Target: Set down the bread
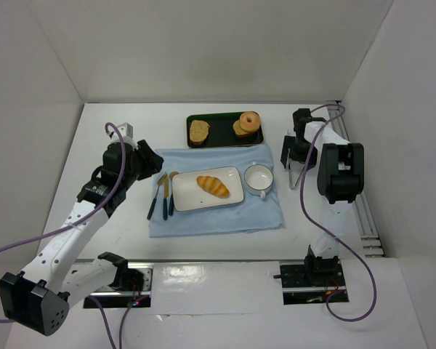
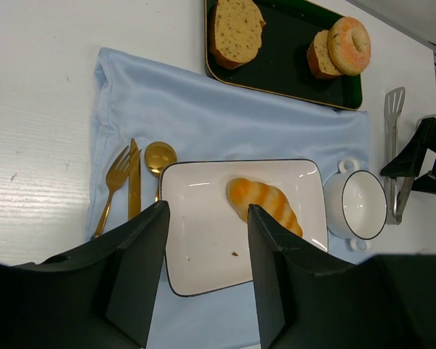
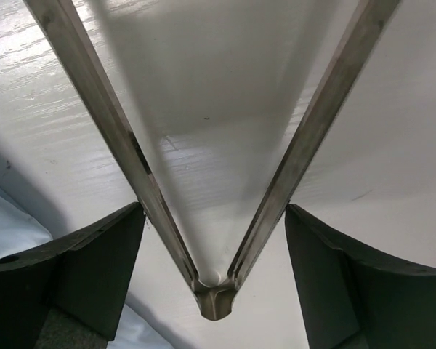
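The bread point(image 1: 213, 186), a golden ridged roll, lies on the white rectangular plate point(image 1: 189, 198) on the blue cloth; it also shows in the left wrist view point(image 2: 265, 203) on the plate point(image 2: 196, 247). My left gripper point(image 1: 151, 160) is part open and empty, raised over the cloth's left edge beside the plate. My right gripper point(image 1: 296, 156) is at the right of the cloth. Its jaws point(image 3: 213, 209) are open, one on each side of the metal tongs point(image 3: 218, 298), whose arms are spread in a V.
A dark tray point(image 1: 221, 139) at the back holds a toast slice point(image 1: 198, 130) and a ring doughnut point(image 1: 250, 121). A white two-handled bowl point(image 1: 259, 177) stands right of the plate. Gold cutlery point(image 1: 163, 195) lies left of it. White walls enclose the table.
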Available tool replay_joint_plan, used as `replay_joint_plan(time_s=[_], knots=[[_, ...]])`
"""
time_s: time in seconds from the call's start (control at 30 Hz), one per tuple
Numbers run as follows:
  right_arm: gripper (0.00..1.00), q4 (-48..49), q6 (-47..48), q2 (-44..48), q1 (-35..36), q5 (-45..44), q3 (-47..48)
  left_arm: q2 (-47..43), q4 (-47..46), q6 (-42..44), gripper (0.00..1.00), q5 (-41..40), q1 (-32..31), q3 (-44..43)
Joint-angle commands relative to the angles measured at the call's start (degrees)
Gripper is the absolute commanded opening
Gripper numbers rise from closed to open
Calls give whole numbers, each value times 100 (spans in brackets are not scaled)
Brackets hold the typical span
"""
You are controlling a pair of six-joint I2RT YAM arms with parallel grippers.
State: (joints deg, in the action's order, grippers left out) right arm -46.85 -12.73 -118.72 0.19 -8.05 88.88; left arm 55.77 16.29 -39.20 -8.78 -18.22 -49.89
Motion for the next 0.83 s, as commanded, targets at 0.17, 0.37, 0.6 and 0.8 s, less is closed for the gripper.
replay_joint_plan(time_s=[0.17, 0.37, 0.6, 0.8], knots=[[99, -149, -176, 454, 517, -688, 533, 4, -153, 79, 60, -89, -24, -170], [99, -447, -362, 1008, 939, -1795, 1454, 4, -153, 132, 60, -151, -24, -170], [100, -747, -564, 1421, 1351, -2262, 2177, 57, -205, 79, 60, -98, -24, -170], [100, -588, -625, 1764, 2062, -2604, 1975, 109, -206, 79, 60, -98, -24, -223]])
